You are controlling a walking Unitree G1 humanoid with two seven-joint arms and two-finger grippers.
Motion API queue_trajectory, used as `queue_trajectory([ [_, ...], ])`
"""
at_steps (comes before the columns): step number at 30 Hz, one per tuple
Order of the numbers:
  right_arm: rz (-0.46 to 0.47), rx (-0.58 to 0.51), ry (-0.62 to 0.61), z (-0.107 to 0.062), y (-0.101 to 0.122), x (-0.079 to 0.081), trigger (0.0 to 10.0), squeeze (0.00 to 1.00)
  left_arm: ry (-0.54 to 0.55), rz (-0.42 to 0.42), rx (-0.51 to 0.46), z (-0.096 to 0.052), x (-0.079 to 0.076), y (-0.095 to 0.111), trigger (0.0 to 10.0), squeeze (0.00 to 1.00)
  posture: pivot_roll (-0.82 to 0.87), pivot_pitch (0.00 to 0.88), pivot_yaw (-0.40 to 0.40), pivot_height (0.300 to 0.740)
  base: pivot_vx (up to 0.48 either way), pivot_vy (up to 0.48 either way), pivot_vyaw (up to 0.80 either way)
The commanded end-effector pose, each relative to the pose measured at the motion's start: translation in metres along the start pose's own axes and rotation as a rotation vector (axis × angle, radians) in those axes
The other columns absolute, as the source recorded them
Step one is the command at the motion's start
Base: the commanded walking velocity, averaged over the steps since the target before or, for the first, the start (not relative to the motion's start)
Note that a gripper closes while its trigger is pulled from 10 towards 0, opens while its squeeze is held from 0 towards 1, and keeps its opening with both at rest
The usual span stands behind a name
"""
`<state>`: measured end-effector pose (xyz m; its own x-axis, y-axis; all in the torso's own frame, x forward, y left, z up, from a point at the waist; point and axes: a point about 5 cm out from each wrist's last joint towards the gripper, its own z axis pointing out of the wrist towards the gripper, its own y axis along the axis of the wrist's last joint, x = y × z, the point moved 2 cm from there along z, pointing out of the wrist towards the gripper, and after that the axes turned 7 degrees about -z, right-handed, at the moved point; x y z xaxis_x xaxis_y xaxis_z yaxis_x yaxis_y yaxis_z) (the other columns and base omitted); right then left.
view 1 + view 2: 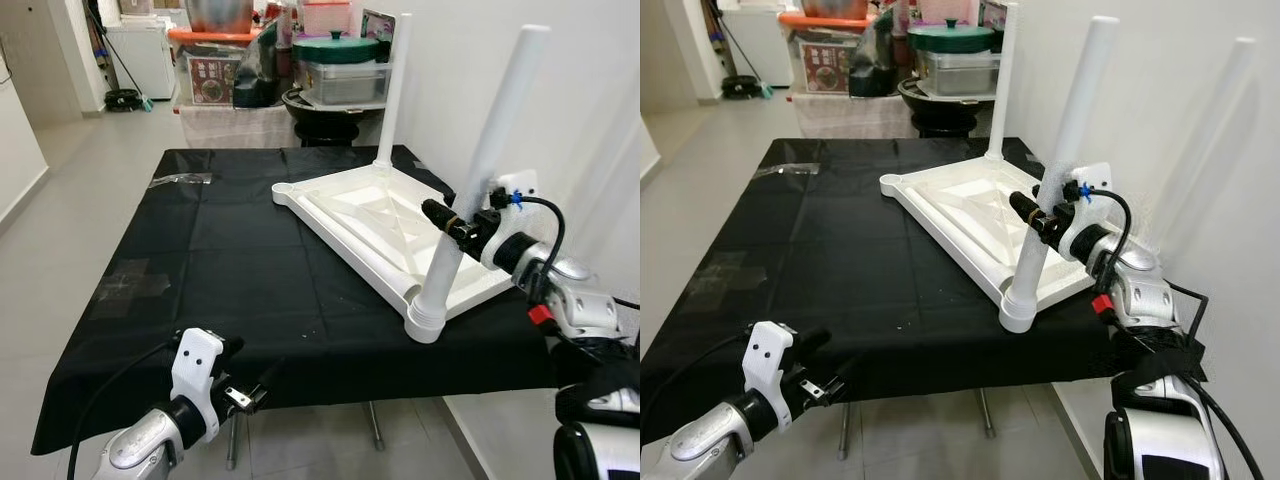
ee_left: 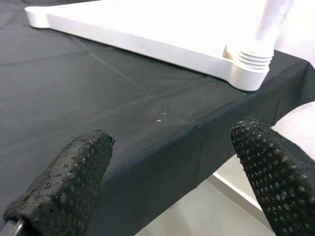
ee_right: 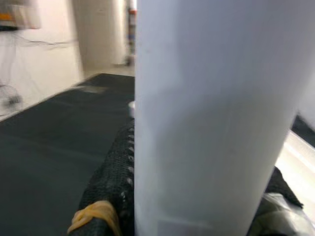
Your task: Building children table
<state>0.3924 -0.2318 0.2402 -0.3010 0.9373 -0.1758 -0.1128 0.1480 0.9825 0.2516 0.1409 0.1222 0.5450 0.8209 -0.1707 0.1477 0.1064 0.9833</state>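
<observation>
A white plastic children's tabletop [image 1: 385, 225] lies upside down on a work table draped in black cloth [image 1: 230, 260], toward its right edge, its ribbed underside facing up so the legs can be fitted into the corner sockets. Two white tubular legs are already standing: the far leg [image 1: 392, 90] rises from the corner nearest the back of the table, while the near leg [image 1: 480, 170] leans slightly from the threaded socket [image 1: 428, 318] at the corner closest to the robot.

The right gripper [image 1: 447, 220] is clamped on the near leg about midway up, its black fingers [image 3: 115, 172] pressed against the tube on either side, a hold that looks meant to steady or twist the leg into its socket. The remaining corner socket in view [image 1: 284, 188], toward the middle of the table, is still without a leg, so the job appears roughly half done.

The left gripper [image 1: 245, 395] hovers just off the front edge of the table, its dotted rubber fingers [image 2: 64, 187] spread wide with nothing between them, apparently waiting. A strip of clear tape is stuck near the back left corner of the cloth.
</observation>
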Motion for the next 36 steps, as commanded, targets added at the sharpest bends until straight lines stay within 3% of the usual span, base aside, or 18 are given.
queue_trajectory([
  [1,-0.042,0.141,-0.302,-0.009,-0.017,-0.025,0.0,0.0,-0.003,0.0,0.015,-0.002,0.0,-0.001,10.0,0.0,0.07,0.0,-0.052,0.74,0.0,0.0,0.0],
  [3,-0.042,0.141,-0.302,-0.009,-0.017,-0.025,0.0,0.0,-0.003,0.0,0.015,-0.002,0.0,-0.001,10.0,0.0,0.07,0.0,-0.052,0.74,0.0,0.0,0.0],
  [4,-0.018,0.178,-0.56,-0.021,-0.019,-0.041,0.0,0.0,-0.001,0.002,0.012,-0.002,0.001,0.0,10.0,0.0,0.07,0.0,-0.053,0.74,0.0,0.0,0.0],
  [5,-0.018,0.178,-0.56,-0.021,-0.019,-0.041,0.0,0.0,-0.001,0.002,0.012,-0.002,0.001,0.0,10.0,0.0,0.07,0.0,-0.053,0.74,0.0,0.0,0.0],
  [6,0.001,0.193,-0.725,-0.031,-0.02,-0.043,0.0,0.0,0.001,-0.004,0.006,-0.001,0.001,0.001,10.0,0.0,0.06,0.0,-0.05,0.74,0.0,0.0,0.0],
  [8,0.038,0.201,-0.784,-0.035,-0.023,-0.035,0.0,0.0,0.002,-0.007,0.003,0.0,0.0,0.001,10.0,0.0,0.06,0.0,-0.049,0.74,0.0,0.0,0.0],
  [9,0.06,0.183,-0.781,-0.033,-0.022,-0.021,0.0,0.0,0.002,-0.009,0.002,0.001,-0.002,0.0,10.0,0.0,0.06,0.0,-0.048,0.74,0.0,0.0,0.0],
  [12,0.07,0.169,-0.762,-0.03,-0.02,-0.012,0.0,0.0,0.001,-0.01,0.002,0.002,-0.002,0.0,10.0,0.0,0.06,0.0,-0.048,0.74,0.0,0.0,0.0],
  [13,0.086,0.161,-0.709,-0.02,-0.02,0.002,0.0,0.0,0.007,-0.009,0.0,0.003,-0.002,0.0,10.0,0.0,0.06,0.0,-0.054,0.74,0.0,0.0,0.0],
  [15,0.093,0.156,-0.677,-0.014,-0.02,0.011,0.0,0.0,0.01,-0.009,-0.001,0.003,-0.002,0.0,10.0,0.0,0.06,0.0,-0.054,0.74,0.0,0.0,0.0],
  [16,0.083,0.169,-0.611,-0.007,-0.02,0.02,10.0,0.0,0.013,-0.008,-0.002,0.003,-0.002,0.0,10.0,0.0,0.07,0.0,-0.057,0.74,0.0,0.0,0.0],
  [21,0.046,0.138,-0.55,0.0,-0.016,0.023,10.0,0.0,0.017,-0.007,-0.004,0.004,-0.001,0.001,10.0,0.0,0.07,0.0,-0.058,0.74,0.0,0.0,0.0],
  [22,0.067,0.116,-0.562,-0.002,-0.014,0.018,10.0,1.0,0.018,-0.007,-0.005,0.004,-0.001,0.001,10.0,0.0,0.07,0.0,-0.058,0.74,0.0,0.0,0.0],
  [29,0.134,0.049,-0.486,-0.004,-0.004,0.014,10.0,1.0,0.016,-0.01,-0.006,0.004,-0.002,0.001,10.0,0.0,0.06,0.0,-0.057,0.74,0.0,0.0,0.0],
  [31,0.111,-0.027,-0.199,0.0,0.009,0.024,10.0,1.0,0.008,-0.01,-0.003,0.004,-0.003,0.001,10.0,0.0,0.06,0.0,-0.052,0.74,0.0,0.0,0.0],
  [32,0.111,-0.027,-0.199,0.0,0.009,0.024,10.0,1.0,0.008,-0.01,-0.003,0.004,-0.003,0.001,10.0,0.0,0.06,0.0,-0.052,0.74,0.0,0.0,0.0],
  [33,0.058,-0.018,-0.09,-0.002,0.008,0.022,10.0,0.0,0.004,-0.01,-0.002,0.004,-0.003,0.001,10.0,0.0,0.07,0.0,-0.051,0.74,0.0,0.0,0.0],
  [36,-0.054,0.006,0.023,-0.009,0.006,0.012,10.0,0.0,0.0,-0.01,-0.001,0.004,-0.003,0.001,10.0,0.0,0.06,0.0,-0.052,0.74,0.0,0.0,0.0],
])
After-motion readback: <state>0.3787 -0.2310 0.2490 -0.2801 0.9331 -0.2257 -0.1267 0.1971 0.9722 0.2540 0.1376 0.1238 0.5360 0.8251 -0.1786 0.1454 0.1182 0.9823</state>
